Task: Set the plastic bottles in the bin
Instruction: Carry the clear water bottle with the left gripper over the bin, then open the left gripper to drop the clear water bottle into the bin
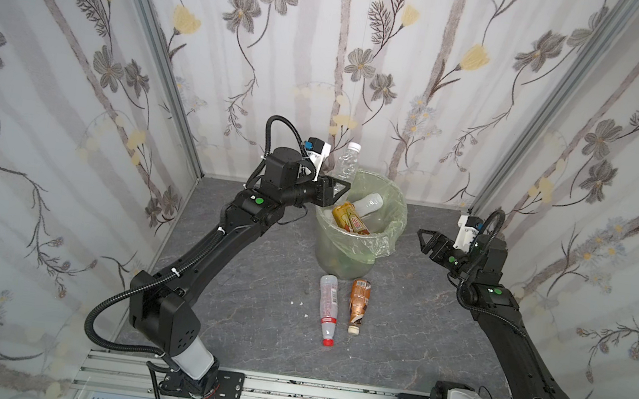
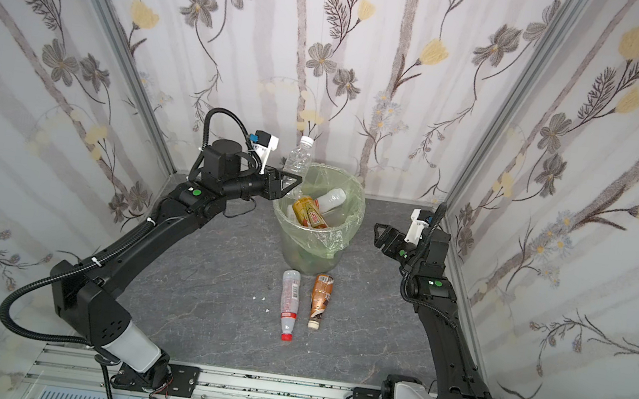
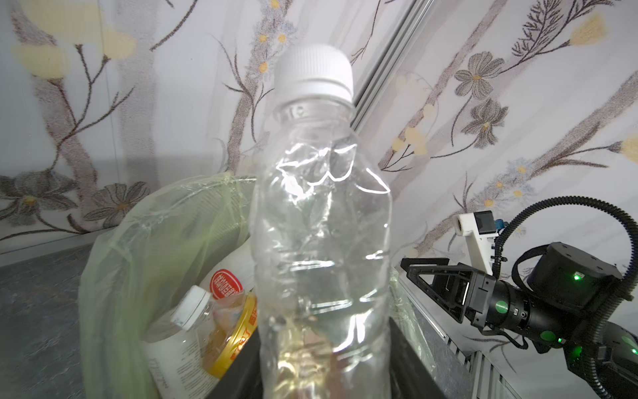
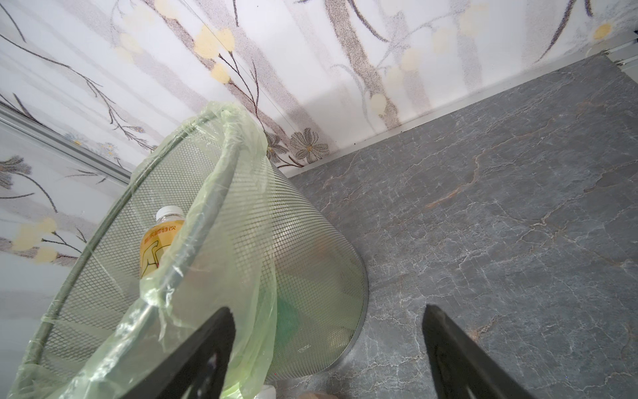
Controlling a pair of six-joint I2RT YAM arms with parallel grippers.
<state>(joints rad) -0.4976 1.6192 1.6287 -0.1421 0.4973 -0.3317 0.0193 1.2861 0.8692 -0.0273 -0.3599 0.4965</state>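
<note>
Left hand [image 1: 341, 188] clamps the clear bottle [image 1: 349, 164] low on its crumpled, seemingly light body, above the bin [image 1: 327, 252]; right hand [image 1: 427, 242] gapes empty.

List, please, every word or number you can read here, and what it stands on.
Nothing reads clearly.
Yellow-labelled bottle in the bin: Chinese characters, blurred.
Red round label in the bin: Chinese characters, blurred.
Brown bottle on the table: barcode, digits too small.
</note>
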